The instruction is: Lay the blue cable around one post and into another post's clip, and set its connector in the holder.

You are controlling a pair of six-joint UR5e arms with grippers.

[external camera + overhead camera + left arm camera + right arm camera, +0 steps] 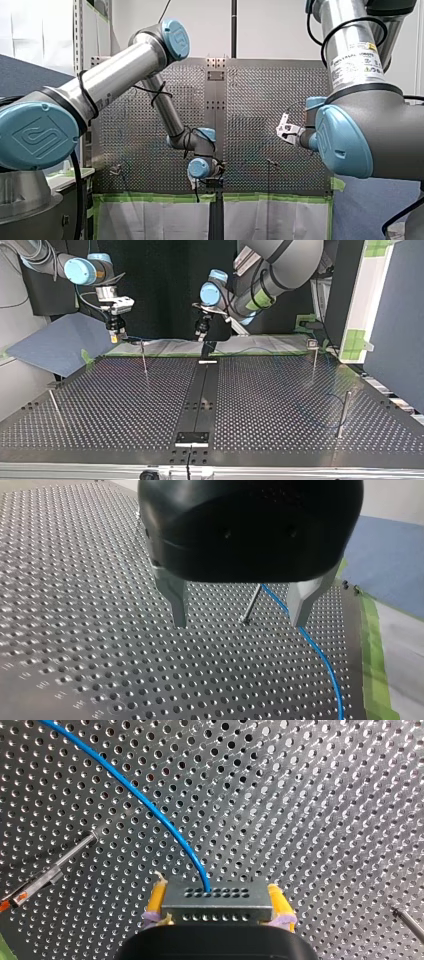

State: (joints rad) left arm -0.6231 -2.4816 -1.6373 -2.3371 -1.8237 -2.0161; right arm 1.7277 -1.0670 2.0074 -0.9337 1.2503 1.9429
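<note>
Above the perforated table (pixel 325 795), the right gripper (pixel 216 887) clamps the connector (pixel 216 907) between yellow pads (pixel 157 897), the blue cable (pixel 150 815) rising from it; the left gripper (pixel 239 622) hangs open near a post (pixel 252 602).

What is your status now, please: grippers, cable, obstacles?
Left gripper open, empty, post ahead of it. Right gripper shut on connector. Blue cable trails loose over table. No obstruction seen.

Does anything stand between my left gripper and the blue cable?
Nothing visible does. My left gripper is open, and the blue cable runs uncovered ahead of it; a thin post stands beside the cable.
</note>
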